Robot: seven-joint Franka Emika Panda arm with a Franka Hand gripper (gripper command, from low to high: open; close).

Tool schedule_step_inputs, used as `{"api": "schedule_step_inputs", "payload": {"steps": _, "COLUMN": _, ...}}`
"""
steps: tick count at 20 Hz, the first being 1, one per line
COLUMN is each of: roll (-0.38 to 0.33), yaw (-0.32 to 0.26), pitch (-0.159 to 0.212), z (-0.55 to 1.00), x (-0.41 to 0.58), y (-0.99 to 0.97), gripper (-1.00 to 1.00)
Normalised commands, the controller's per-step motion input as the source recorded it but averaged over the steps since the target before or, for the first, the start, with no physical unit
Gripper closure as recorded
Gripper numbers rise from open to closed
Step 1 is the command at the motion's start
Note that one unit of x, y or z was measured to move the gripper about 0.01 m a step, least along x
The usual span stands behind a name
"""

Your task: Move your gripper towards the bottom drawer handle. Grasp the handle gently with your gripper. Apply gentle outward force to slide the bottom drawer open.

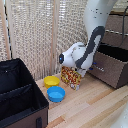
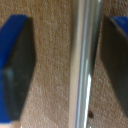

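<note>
In the wrist view the bottom drawer handle point(image 2: 86, 65), a thin silver bar, runs between my two blue-tipped fingers point(image 2: 17, 65). The far pad sits right beside the bar; the other pad stands well apart from it. My gripper point(image 2: 67, 65) is open around the handle, over the brown drawer front point(image 2: 52, 30). In the exterior view the gripper point(image 1: 92, 65) is at the front of the bottom drawer point(image 1: 109, 67), mostly hidden by the white wrist. The drawer juts out from the cabinet with its dark inside showing.
A black fabric bin point(image 1: 20, 95) stands at the exterior view's left. A yellow bowl point(image 1: 50, 81), a blue bowl point(image 1: 56, 93) and a colourful box point(image 1: 71, 77) sit on the wooden surface below the arm. A slatted wall point(image 1: 35, 35) is behind.
</note>
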Motion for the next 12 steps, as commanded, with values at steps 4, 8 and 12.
{"api": "schedule_step_inputs", "payload": {"steps": 4, "roll": 0.033, "yaw": -0.028, "pitch": 0.019, "z": 0.48, "x": 0.168, "y": 0.00, "gripper": -1.00}}
{"api": "schedule_step_inputs", "payload": {"steps": 8, "roll": 0.000, "yaw": -0.053, "pitch": 0.047, "z": 0.58, "x": 0.325, "y": 0.11, "gripper": -1.00}}
{"api": "schedule_step_inputs", "payload": {"steps": 12, "roll": 0.000, "yaw": -0.073, "pitch": 0.079, "z": 0.60, "x": 0.354, "y": 0.13, "gripper": -1.00}}
